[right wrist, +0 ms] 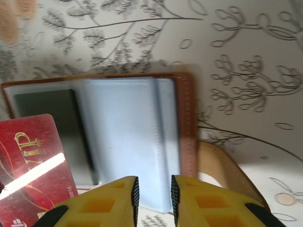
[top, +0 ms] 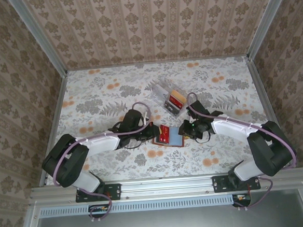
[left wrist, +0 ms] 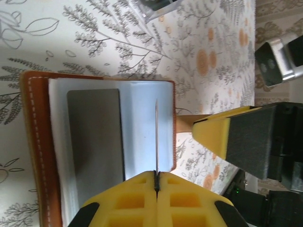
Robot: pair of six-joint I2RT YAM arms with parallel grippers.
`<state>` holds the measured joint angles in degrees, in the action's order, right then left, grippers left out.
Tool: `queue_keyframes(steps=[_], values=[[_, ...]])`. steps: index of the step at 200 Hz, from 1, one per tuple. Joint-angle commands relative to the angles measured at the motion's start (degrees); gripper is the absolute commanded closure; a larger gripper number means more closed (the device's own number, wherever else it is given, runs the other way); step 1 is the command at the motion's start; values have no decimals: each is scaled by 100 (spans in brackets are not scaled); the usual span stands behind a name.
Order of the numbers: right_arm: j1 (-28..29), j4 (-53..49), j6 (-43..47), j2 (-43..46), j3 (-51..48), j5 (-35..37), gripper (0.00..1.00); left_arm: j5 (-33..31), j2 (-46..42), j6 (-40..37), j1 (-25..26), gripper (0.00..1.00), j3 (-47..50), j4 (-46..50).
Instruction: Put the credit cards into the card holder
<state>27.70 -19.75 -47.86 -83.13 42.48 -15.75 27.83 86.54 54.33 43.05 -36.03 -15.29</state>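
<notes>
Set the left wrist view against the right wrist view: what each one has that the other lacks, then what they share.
Left wrist, unlike right: the left gripper shut on a credit card seen edge-on, and a clear box. Right wrist, unlike left: a red card, gold-lettered face showing. Shared: the open card holder, its dark grey card, the right gripper.

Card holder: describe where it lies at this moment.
Top view: the card holder lies open near the table front middle, between the left gripper and the right gripper.
</notes>
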Motion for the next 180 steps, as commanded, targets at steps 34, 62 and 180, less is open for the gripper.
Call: queue_keyframes(steps=[34, 62, 180], values=[[34, -320, 198, -271, 120, 457, 73, -226, 283, -335, 62, 100, -53, -26], [33, -277, 214, -416, 80, 472, 74, -279, 419, -345, 73, 100, -23, -93], [91, -228, 234, -865, 74, 599, 76, -191, 931, 157, 160, 100, 150, -979]])
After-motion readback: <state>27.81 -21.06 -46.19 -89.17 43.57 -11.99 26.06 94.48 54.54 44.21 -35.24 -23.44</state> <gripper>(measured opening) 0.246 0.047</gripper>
